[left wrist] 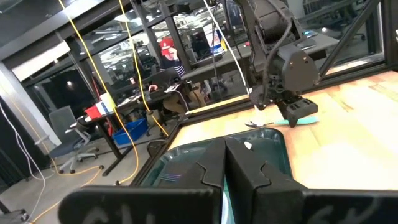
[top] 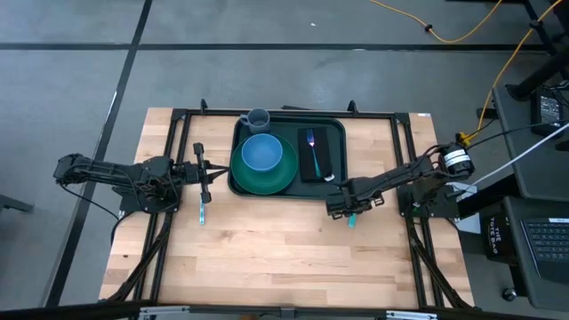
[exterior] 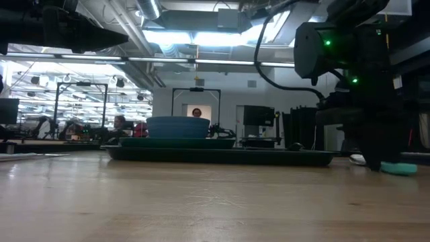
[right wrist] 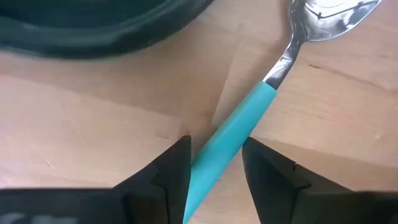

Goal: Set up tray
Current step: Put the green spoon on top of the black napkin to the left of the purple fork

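Observation:
The dark green tray [top: 293,126] sits at the table's far middle and carries a green plate [top: 283,178] with a blue bowl [top: 262,153], a grey mug [top: 258,118], and a black napkin [top: 324,147] under a blue-handled fork [top: 311,142]. A teal-handled spoon [right wrist: 239,130] lies flat on the wood just off the tray's near right corner. My right gripper [right wrist: 214,162] is open and points down over it, one finger on each side of the handle. My left gripper [top: 203,173] is shut at the tray's left side. Another teal-handled utensil [top: 202,213] lies by it. My right gripper stands astride the spoon's teal handle [right wrist: 217,155] from above, fingers across it. One finger [right wrist: 177,165] is right against the handle's side and the other [right wrist: 261,168] is apart from it; I cannot tell whether it touches. The spoon rests flat on the table.
Black frame rails [top: 178,142] run along the table's left, right and far sides. Bare wood [top: 276,249] fills the near half. Beyond the table are desks, cables and a seated person [left wrist: 166,53].

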Motion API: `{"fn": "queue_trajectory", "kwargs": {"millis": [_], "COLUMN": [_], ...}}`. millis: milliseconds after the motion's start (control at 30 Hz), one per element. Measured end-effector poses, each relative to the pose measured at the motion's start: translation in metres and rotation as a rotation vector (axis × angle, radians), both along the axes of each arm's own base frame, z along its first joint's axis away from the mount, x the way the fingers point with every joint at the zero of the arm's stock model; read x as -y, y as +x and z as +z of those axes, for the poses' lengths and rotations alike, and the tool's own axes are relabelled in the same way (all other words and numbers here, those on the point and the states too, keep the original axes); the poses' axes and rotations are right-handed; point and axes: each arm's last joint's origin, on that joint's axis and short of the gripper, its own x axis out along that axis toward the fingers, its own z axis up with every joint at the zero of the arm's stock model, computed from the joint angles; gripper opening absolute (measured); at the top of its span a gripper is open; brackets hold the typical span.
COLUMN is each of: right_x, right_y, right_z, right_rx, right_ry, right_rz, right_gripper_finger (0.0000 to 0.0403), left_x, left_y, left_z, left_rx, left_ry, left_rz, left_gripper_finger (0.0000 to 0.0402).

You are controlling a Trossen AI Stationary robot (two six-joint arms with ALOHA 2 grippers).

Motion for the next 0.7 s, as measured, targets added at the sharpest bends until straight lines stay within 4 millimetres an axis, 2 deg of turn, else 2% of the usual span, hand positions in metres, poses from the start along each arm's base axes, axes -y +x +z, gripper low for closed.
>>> {"fn": "queue_trajectory", "kwargs": {"millis": [267, 600, 700], "right_x": [-0.0081, -0.0082, -0.0082], "right_y": [-0.0038, -0.0036, -0.0013], "right_z": [0.0017, 0.0033, 0.003], "right_rx": [-0.001, 0.027, 0.055], "right_ry": [-0.023, -0.053, -0.065], "right_rz": [0.053, -0.124, -0.126], "right_gripper_finger": [0.0149, 0.0149, 0.0149], "left_x": [0.0, 0.0, 0.0], "left_y": [0.0, 0.0, 0.0], "left_z": [0.0, -0.0001, 0.0], "left_rx": [-0.001, -0.001, -0.001], "left_ry": [0.002, 0.002, 0.002], "left_rz": [0.0, 0.0, 0.0], "left_gripper_finger": [0.0003, 0.0003, 0.0003]}}
